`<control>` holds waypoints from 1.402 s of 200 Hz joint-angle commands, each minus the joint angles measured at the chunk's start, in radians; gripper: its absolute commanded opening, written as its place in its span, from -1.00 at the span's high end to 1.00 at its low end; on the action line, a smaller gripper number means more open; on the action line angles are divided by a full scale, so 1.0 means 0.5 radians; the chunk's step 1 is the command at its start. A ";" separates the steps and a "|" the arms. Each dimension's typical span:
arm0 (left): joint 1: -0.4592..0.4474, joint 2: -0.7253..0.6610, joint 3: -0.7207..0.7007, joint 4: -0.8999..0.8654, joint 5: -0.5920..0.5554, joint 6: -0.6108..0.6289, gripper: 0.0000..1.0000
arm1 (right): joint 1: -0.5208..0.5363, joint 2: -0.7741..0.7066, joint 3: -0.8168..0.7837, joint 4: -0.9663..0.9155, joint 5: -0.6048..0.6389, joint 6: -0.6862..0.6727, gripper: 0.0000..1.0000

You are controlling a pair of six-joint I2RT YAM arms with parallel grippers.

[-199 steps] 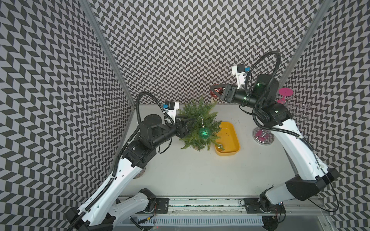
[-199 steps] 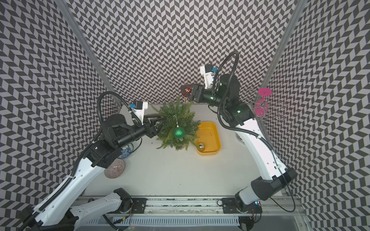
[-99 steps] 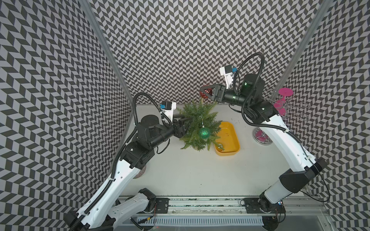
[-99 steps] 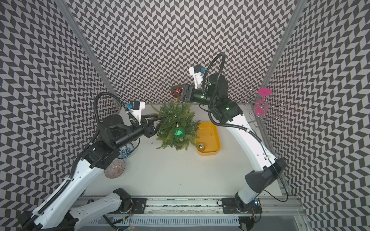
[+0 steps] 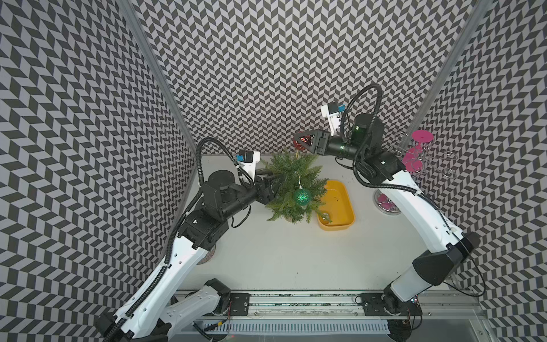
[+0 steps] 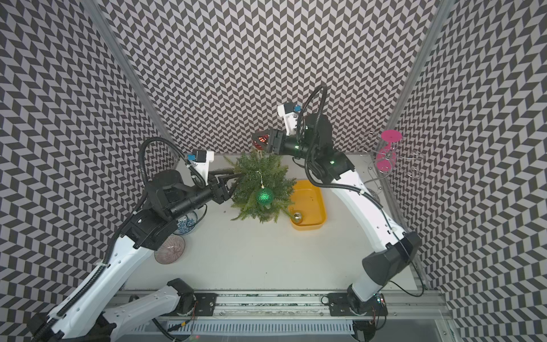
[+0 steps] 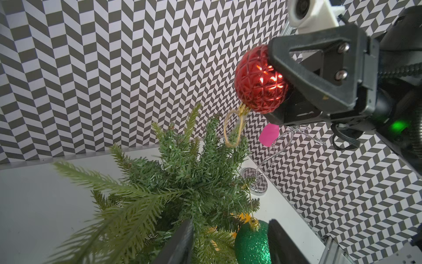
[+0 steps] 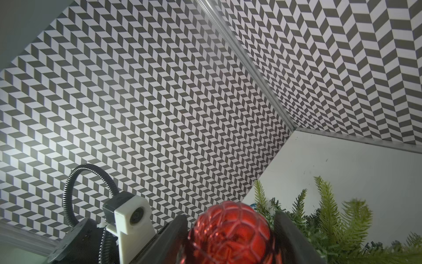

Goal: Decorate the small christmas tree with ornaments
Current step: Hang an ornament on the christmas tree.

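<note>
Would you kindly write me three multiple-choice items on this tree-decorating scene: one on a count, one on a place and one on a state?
1. How many baubles hang on the small green artificial christmas tree?
A. none
B. one
C. three

2. Where does the mirror-like pale gold ball bauble lie?
A. in the yellow plastic tray
B. on a branch
C. on the bare tabletop

3. The right claw is:
A. open and empty
B. shut on the shiny patterned red ball bauble
C. shut on a branch

Answers:
1 B: only the glittery green ball bauble hangs there, by its thread.
2 A: it sits inside the tray's rim.
3 B: the red ball is clamped in it, its loop dangling free.
</note>
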State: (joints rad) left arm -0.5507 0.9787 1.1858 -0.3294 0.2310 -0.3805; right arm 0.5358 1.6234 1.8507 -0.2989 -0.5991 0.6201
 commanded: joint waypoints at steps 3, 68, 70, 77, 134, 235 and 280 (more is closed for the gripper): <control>0.013 -0.028 -0.024 0.059 0.022 -0.017 -0.09 | 0.010 -0.112 -0.044 0.119 0.009 -0.016 -0.17; 0.012 -0.029 -0.037 0.072 0.035 -0.015 -0.10 | -0.025 -0.242 -0.191 0.154 0.025 -0.011 -0.17; 0.012 -0.029 -0.036 0.073 0.035 -0.016 -0.09 | -0.025 -0.244 -0.195 0.154 0.026 -0.012 -0.16; 0.012 -0.029 -0.037 0.073 0.038 -0.015 -0.09 | -0.027 -0.254 -0.206 0.155 0.029 -0.011 -0.17; 0.012 -0.034 -0.040 0.076 0.047 -0.017 -0.09 | -0.064 -0.310 -0.315 0.201 0.031 -0.001 -0.16; 0.010 -0.055 -0.055 0.079 0.050 -0.069 -0.09 | -0.123 -0.368 -0.490 0.307 0.071 0.049 -0.16; 0.012 -0.048 -0.055 0.084 0.050 -0.067 -0.09 | -0.154 -0.414 -0.554 0.347 0.071 0.080 -0.16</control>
State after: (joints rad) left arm -0.5491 0.9703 1.1633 -0.3138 0.2489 -0.4068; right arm 0.4706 1.4601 1.5841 -0.2035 -0.5720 0.6422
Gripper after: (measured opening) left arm 0.547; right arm 0.583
